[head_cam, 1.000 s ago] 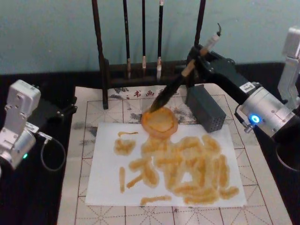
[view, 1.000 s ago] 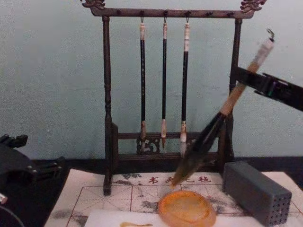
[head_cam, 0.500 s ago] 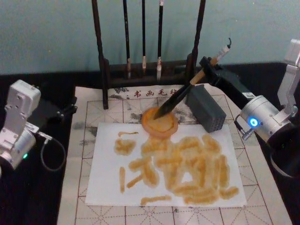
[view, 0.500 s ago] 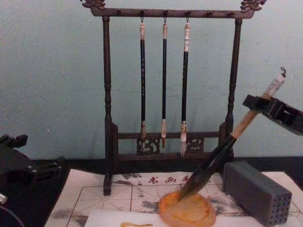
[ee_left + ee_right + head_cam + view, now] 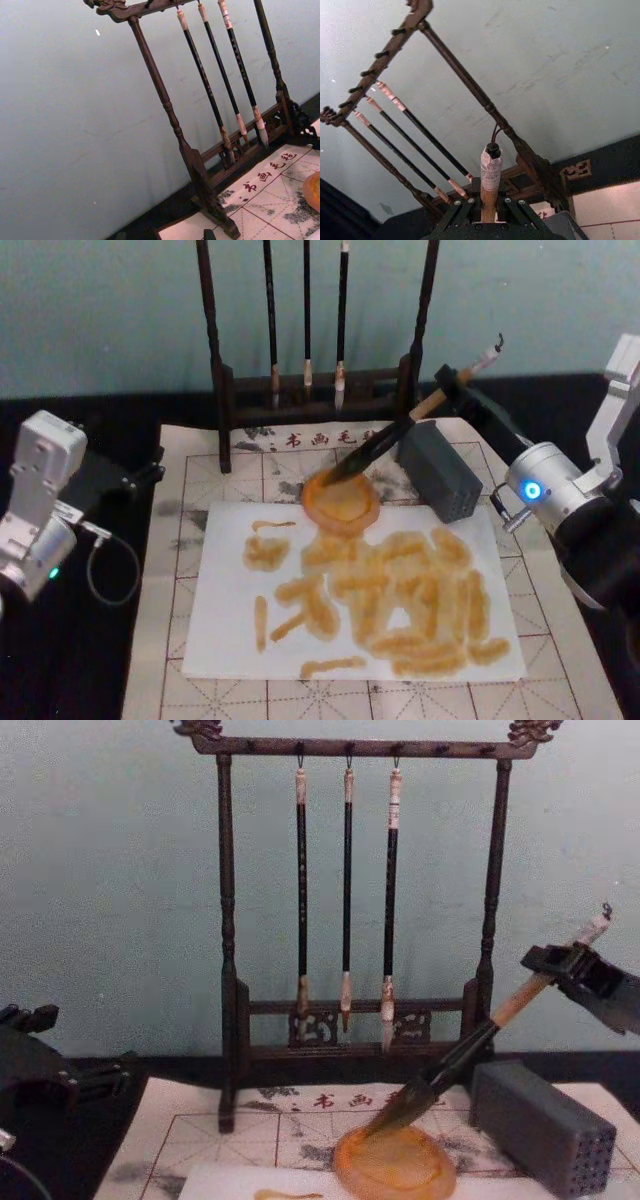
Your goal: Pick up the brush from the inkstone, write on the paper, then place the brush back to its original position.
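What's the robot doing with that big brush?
The robot's right hand holds the brush by its upper handle, tilted, with the dark tip down at the far edge of the inkstone. The paper is already covered in orange strokes, so the writing looks done and the brush seems about to be set back. The left hand is parked at the left.
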Available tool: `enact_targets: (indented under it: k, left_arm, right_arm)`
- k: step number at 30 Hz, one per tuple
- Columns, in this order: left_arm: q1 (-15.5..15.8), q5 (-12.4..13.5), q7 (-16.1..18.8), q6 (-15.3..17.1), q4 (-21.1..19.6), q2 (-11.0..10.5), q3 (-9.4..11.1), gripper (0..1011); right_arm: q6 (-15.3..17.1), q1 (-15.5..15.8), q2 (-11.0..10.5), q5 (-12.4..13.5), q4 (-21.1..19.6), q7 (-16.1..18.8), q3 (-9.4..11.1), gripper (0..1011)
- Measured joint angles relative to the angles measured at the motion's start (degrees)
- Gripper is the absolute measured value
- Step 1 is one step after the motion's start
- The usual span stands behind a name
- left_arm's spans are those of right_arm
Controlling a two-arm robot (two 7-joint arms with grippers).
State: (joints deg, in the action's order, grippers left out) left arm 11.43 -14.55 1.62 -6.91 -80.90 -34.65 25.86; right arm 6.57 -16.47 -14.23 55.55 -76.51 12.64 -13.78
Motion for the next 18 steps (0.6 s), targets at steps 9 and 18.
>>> enact_targets:
  k: [9,18]
  left_arm:
    - [0.00,0.00,0.00,0.00,0.00,0.00,0.00,1001]
    - [0.00,0.00,0.00,0.00,0.00,0.00,0.00,1001]
  right_arm:
    - [0.68,-1.09,0.27,2.13,2.03,-0.97,-0.74,184]
    - [0.63,-1.30,-0.24,3.43,2.58,-2.11,-1.66,184]
